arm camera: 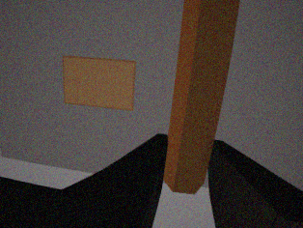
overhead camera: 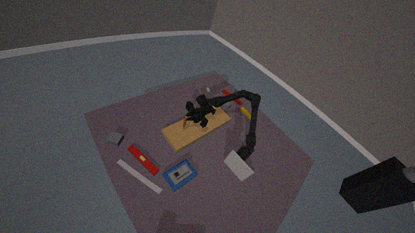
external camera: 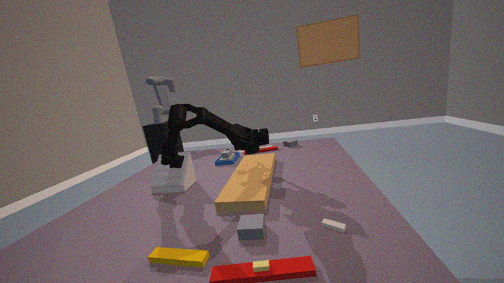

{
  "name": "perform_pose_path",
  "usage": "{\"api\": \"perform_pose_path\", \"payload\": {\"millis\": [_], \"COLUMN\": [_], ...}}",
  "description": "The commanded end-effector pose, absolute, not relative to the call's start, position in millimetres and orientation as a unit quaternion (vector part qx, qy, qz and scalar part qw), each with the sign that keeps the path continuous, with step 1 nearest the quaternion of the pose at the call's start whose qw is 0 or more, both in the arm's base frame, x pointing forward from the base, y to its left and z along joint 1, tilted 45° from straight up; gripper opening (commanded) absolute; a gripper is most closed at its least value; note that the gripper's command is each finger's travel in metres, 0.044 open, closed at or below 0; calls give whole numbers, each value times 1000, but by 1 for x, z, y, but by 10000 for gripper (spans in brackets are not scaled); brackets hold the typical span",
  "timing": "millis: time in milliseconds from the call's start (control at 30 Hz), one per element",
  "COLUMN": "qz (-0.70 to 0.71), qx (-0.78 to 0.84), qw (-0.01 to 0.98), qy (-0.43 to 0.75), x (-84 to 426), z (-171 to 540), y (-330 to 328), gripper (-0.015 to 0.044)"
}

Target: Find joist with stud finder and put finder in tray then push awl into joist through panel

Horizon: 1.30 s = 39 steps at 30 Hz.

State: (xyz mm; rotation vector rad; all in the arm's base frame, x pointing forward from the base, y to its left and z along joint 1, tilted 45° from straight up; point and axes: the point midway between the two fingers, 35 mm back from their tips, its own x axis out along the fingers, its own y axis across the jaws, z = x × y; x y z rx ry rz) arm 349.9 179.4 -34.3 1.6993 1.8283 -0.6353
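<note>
The gripper (overhead camera: 187, 115) (arm camera: 189, 161) is shut on the awl (overhead camera: 185, 122) (arm camera: 199, 92). The awl's orange-brown handle stands up between the fingers in the wrist view; its tip cannot be made out. Gripper and awl are above the tan floor panel (overhead camera: 176, 141) (external camera: 239, 195). The exterior view shows the gripper from behind, with its fingers and the awl hidden. The grey stud finder (overhead camera: 177, 174) (external camera: 227, 153) sits in the blue tray (overhead camera: 169, 182) (external camera: 224, 163). The joist is hidden, and no hole can be made out in the panel.
A red bar (overhead camera: 151, 168) and a white strip (overhead camera: 139, 177) lie beside the tray. A grey block (external camera: 250, 230) lies near the panel's end. A yellow bar (external camera: 178, 256), another red bar (external camera: 293, 267) and a small white block (external camera: 333, 225) lie beyond it.
</note>
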Motion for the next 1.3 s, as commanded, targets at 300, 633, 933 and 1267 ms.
{"api": "perform_pose_path", "payload": {"millis": [300, 633, 933, 1267], "qz": [-233, -233, -234, -234], "qx": [631, 631, 631, 631], "qw": [277, 277, 278, 278], "qy": [685, 685, 685, 685], "x": [350, 351, 352, 353], "z": [-45, -52, -62, -74], "y": [171, 164, 154, 143], "gripper": [0, 0, 0, 0]}}
